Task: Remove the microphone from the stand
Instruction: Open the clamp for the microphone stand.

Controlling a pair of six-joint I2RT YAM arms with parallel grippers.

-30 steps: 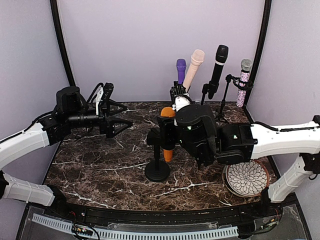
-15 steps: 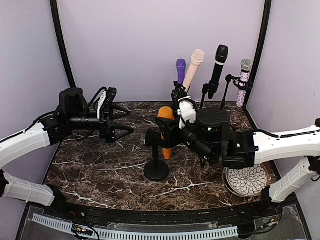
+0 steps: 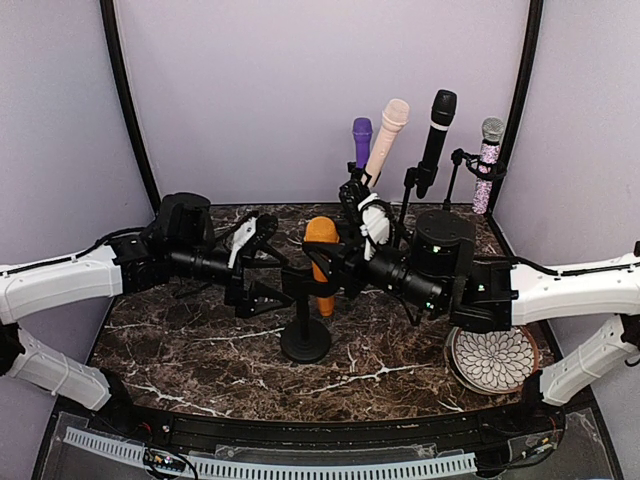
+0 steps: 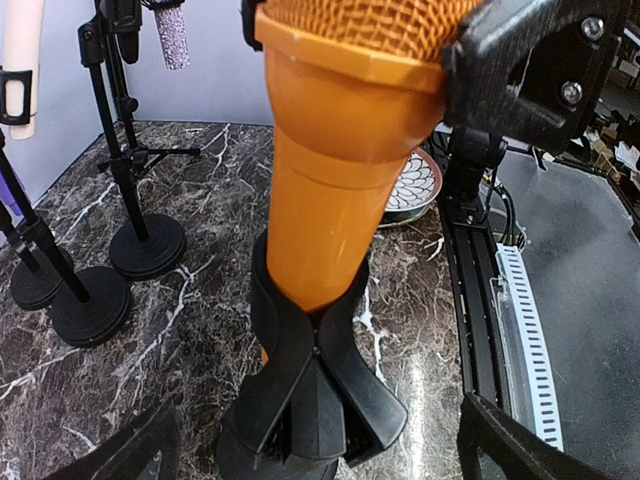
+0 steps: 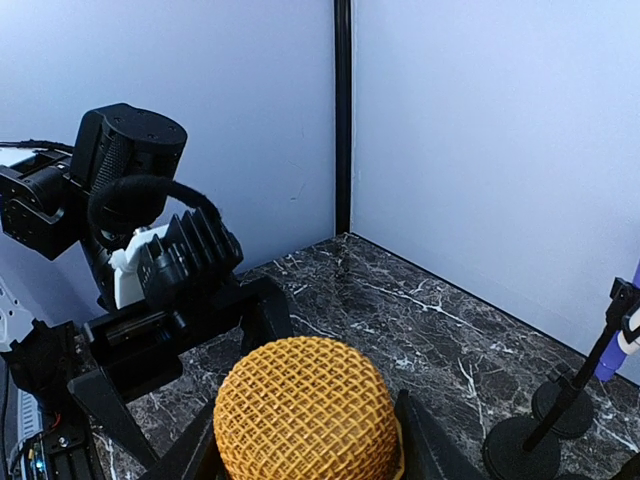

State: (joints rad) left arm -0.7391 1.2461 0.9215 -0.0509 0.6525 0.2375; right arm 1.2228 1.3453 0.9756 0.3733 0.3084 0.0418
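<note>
An orange microphone (image 3: 320,262) sits upright in the black clip (image 4: 312,372) of a stand with a round base (image 3: 305,341) at mid-table. My right gripper (image 3: 328,262) reaches in from the right and is shut on the microphone near its mesh head (image 5: 305,410), with a finger (image 5: 425,445) on each side. My left gripper (image 3: 272,276) is open just left of the stand, at clip height. In the left wrist view its fingertips (image 4: 510,452) stand wide apart on either side of the clip and touch nothing.
Several other microphones on stands line the back: purple (image 3: 362,135), pale pink (image 3: 388,128), black (image 3: 436,132), glittery silver (image 3: 489,160). Their round bases (image 4: 146,246) stand behind the orange one. A patterned plate (image 3: 493,357) lies at the front right.
My left arm has swung right, bringing its open gripper a short way down to the stand's clip. My right wrist has turned while holding the microphone, and the stand has shifted slightly left.
</note>
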